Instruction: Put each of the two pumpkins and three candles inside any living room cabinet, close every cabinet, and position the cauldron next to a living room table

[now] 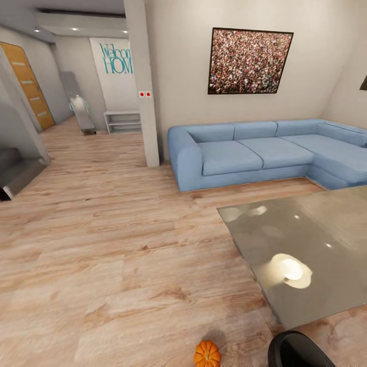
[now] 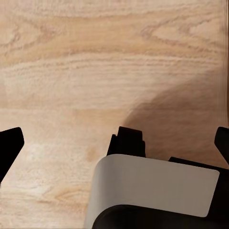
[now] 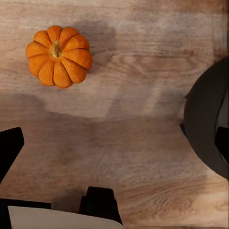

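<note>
One orange ribbed pumpkin (image 1: 206,354) sits on the wood floor at the bottom edge of the head view. Just right of it is the black cauldron (image 1: 298,351), cut off by the frame. The glass-topped coffee table (image 1: 326,224) stands behind them on the right. In the right wrist view the pumpkin (image 3: 59,56) and the cauldron's rim (image 3: 207,121) lie below my right gripper (image 3: 116,143), which hangs open above bare floor between them. My left gripper (image 2: 116,143) is open over bare floor. Candles, cabinet and the second pumpkin are out of view.
A blue corner sofa (image 1: 255,153) lines the back wall under a framed picture (image 1: 250,61). A white pillar (image 1: 145,86) stands left of it, with a hallway and orange door (image 1: 28,84) beyond. A pale part of my own body (image 2: 152,191) shows in the left wrist view.
</note>
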Robot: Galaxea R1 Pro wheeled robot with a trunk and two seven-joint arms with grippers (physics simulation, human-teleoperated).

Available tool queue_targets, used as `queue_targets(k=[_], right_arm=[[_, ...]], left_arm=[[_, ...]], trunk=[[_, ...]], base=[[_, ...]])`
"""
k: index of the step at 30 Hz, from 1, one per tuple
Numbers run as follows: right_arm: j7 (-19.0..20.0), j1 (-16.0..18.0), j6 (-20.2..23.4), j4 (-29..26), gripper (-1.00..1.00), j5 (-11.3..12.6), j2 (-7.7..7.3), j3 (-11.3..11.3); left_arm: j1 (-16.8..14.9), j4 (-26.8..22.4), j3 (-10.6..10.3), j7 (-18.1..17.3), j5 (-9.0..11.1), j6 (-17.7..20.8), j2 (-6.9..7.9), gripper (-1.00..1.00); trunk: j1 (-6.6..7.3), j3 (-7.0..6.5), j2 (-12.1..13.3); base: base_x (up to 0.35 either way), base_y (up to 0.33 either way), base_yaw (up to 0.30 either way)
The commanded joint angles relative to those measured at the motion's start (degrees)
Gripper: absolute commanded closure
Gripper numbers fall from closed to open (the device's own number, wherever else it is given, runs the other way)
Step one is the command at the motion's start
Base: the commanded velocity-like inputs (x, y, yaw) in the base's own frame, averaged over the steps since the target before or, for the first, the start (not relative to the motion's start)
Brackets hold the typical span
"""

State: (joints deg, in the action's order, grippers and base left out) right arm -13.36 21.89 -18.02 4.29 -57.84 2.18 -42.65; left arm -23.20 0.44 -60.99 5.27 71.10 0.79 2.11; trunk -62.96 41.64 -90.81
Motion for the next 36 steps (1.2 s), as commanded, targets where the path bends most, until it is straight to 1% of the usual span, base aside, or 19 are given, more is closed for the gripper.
queue_targets(k=[1, 12, 19, 32, 36], right_arm=[[0.0, 0.0, 0.0, 0.01, -1.0, 0.01, 0.01, 0.01], [0.0, 0.0, 0.0, -0.02, -1.0, 0.02, -0.06, -0.02], [0.0, 0.0, 0.0, -0.05, -1.0, 0.01, 0.0, 0.0], [0.0, 0.0, 0.0, 0.01, -1.0, 0.01, 0.02, -0.01], [0.0, 0.0, 0.0, 0.02, -1.0, 0.01, 0.02, -0.02]], left_arm=[[0.0, 0.0, 0.0, 0.0, 0.0, 0.0, 0.0, -1.0], [0.0, 0.0, 0.0, 0.0, 0.0, 0.0, 0.0, -1.0], [0.0, 0.0, 0.0, 0.0, 0.0, 0.0, 0.0, -1.0], [0.0, 0.0, 0.0, 0.0, 0.0, 0.0, 0.0, -1.0], [0.0, 0.0, 0.0, 0.0, 0.0, 0.0, 0.0, -1.0]], trunk=[[0.0, 0.0, 0.0], [0.0, 0.04, 0.0], [0.0, 0.23, 0.0], [0.0, 1.37, 0.0], [0.0, 1.7, 0.0]], base=[[0.0, 0.0, -0.269], [0.0, 0.0, -0.251], [0.0, 0.0, -0.031], [0.0, 0.0, -0.001], [0.0, 0.0, -0.083]])
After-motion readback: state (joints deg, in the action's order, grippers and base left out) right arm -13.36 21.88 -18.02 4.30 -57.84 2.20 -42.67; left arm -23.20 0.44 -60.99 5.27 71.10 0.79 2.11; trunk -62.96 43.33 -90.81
